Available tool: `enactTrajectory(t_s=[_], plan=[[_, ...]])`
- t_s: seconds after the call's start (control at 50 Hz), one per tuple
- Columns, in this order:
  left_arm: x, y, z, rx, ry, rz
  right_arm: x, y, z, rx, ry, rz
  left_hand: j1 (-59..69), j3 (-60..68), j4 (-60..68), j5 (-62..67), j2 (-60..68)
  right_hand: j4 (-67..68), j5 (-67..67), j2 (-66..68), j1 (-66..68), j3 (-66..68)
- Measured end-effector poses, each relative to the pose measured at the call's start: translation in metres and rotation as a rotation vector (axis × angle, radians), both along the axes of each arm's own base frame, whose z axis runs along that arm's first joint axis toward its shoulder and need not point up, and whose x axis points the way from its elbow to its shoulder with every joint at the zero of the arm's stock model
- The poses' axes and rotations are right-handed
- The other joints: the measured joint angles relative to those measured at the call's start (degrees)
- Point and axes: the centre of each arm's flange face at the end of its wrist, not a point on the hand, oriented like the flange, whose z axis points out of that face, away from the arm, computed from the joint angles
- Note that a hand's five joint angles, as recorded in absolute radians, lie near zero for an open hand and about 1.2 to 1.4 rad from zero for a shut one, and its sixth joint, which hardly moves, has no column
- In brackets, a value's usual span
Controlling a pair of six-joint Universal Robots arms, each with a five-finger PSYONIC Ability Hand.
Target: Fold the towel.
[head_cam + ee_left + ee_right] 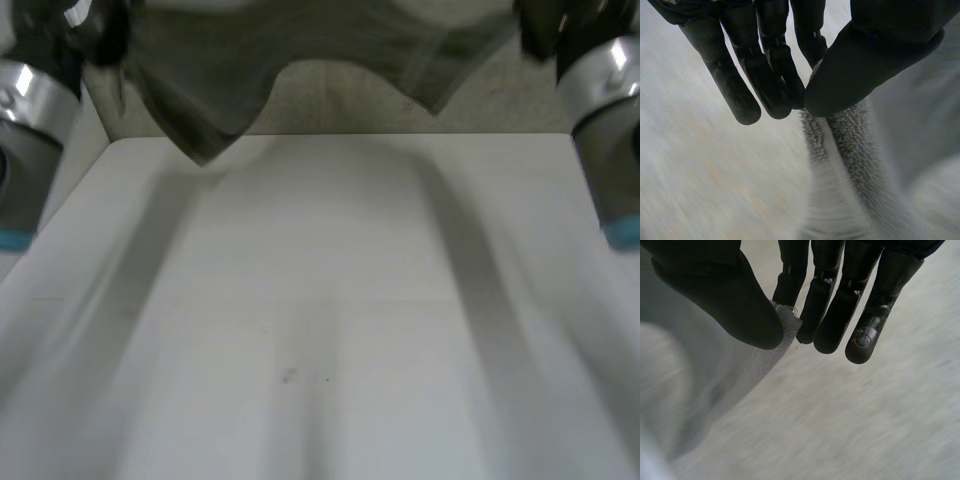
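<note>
In the head view the towel's (pixel 300 40) upper edge is cut off, and where each hand meets the cloth is too dark and smeared there to make out. The towel hangs as a grey sheet stretched between the two arms, left arm (pixel 25 130) and right arm (pixel 610 120), over the far end of the white worktop (pixel 320 330). Its lower edge is wavy. The lowest fold, towards the left arm, reaches down to about the worktop's far edge. Whether it touches the surface cannot be told.

The wrist views show the grips more plainly. The left hand (pixel 770 65) has its fingers nearly straight and close together, with the thumb pressed against them. A bunched, looped-pile edge of the towel is pinched between thumb and fingertips. From the pinch the cloth falls away below the thumb. How much of it lies under the palm is hidden.

The right hand (pixel 840 305) holds likewise, with straight fingers and the thumb closed onto them. A frayed corner of the towel is nipped between them and just peeks out beside the thumb tip. The rest of the cloth drapes away from that corner on the thumb's side.
</note>
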Motion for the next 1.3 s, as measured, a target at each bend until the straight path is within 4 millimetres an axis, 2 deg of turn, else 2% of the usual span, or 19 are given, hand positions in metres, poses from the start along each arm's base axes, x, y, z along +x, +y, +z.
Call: enactTrajectory(t_s=[0.04,0.06,0.08,0.1,0.12,0.2,0.22,0.28,0.36,0.44,0.48,0.56,0.64,0.88,1.1,1.3], plan=[[0.000,0.003,-0.022,0.088,-0.018,-0.013,-0.002,0.003,-0.021,0.092,0.039,0.007,0.00,0.00,0.00,0.00,0.00,0.00,0.00,0.00,0.00,0.00],[0.000,0.008,-0.055,0.212,-0.051,-0.030,-0.005,0.007,-0.048,0.214,0.086,0.012,0.00,0.00,0.00,0.00,0.00,0.01,0.00,0.00,0.00,0.00],[0.000,0.010,-0.067,0.256,-0.064,-0.037,-0.007,0.009,-0.060,0.270,0.107,0.014,0.00,0.00,0.00,0.01,0.00,0.00,0.00,0.00,0.00,0.00],[0.000,0.010,-0.067,0.256,-0.064,-0.037,-0.007,0.009,-0.060,0.270,0.107,0.014,0.00,0.00,0.00,0.01,0.00,0.00,0.00,0.00,0.00,0.00],[0.000,0.018,-0.099,0.372,-0.102,-0.051,-0.011,0.016,-0.089,0.404,0.159,0.016,0.00,0.00,0.00,0.01,0.01,0.01,0.00,0.01,0.00,0.00],[0.002,0.038,-0.156,0.573,-0.212,-0.059,-0.021,0.038,-0.140,0.655,0.279,0.022,0.00,0.00,0.01,0.01,0.01,0.01,0.01,0.00,0.00,0.00],[0.002,0.038,-0.156,0.573,-0.212,-0.059,-0.021,0.038,-0.140,0.655,0.279,0.022,0.00,0.00,0.01,0.01,0.01,0.01,0.01,0.00,0.00,0.00],[0.005,0.056,-0.191,0.689,-0.355,-0.053,-0.033,0.051,-0.167,0.790,0.360,0.018,0.00,0.00,0.01,0.01,0.01,0.01,0.02,0.00,0.00,0.00],[0.008,0.068,-0.212,0.739,-0.496,-0.050,-0.046,0.051,-0.176,0.834,0.378,0.003,0.00,0.00,0.01,0.01,0.00,0.01,0.02,0.00,0.00,0.00],[0.010,0.071,-0.219,0.745,-0.572,-0.050,-0.056,0.045,-0.177,0.832,0.355,-0.010,-5.39,-6.04,-6.08,-5.71,-6.60,0.01,0.02,0.00,0.00,0.00],[0.010,0.071,-0.221,0.740,-0.596,-0.049,-0.063,0.039,-0.177,0.822,0.331,-0.023,-14.66,-16.40,-15.73,-15.30,-16.56,0.01,0.02,0.00,0.00,0.00],[0.010,0.071,-0.221,0.737,-0.603,-0.047,-0.071,0.033,-0.178,0.810,0.309,-0.040,-18.24,-18.84,-18.92,-18.54,-18.97,0.01,0.03,0.00,0.00,0.00],[0.010,0.070,-0.220,0.732,-0.598,-0.044,-0.081,0.027,-0.179,0.803,0.289,-0.066,-25.26,-26.67,-26.78,-26.41,-26.83,0.01,0.04,0.01,0.00,0.00],[0.014,0.068,-0.220,0.737,-0.587,-0.029,-0.090,0.019,-0.180,0.774,0.272,-0.103,-27.11,-28.88,-29.00,-28.61,-29.00,0.01,0.05,0.00,0.00,0.00],[0.036,0.050,-0.219,0.730,-0.558,0.084,-0.094,0.019,-0.184,0.783,0.259,-0.118,-26.18,-27.74,-27.77,-27.38,-27.81,0.01,0.06,0.01,0.00,0.00],[0.041,0.036,-0.217,0.727,-0.469,0.107,-0.092,0.023,-0.187,0.794,0.263,-0.108,-24.63,-26.10,-26.12,-25.81,-26.21,0.01,0.06,0.00,0.00,0.00]])
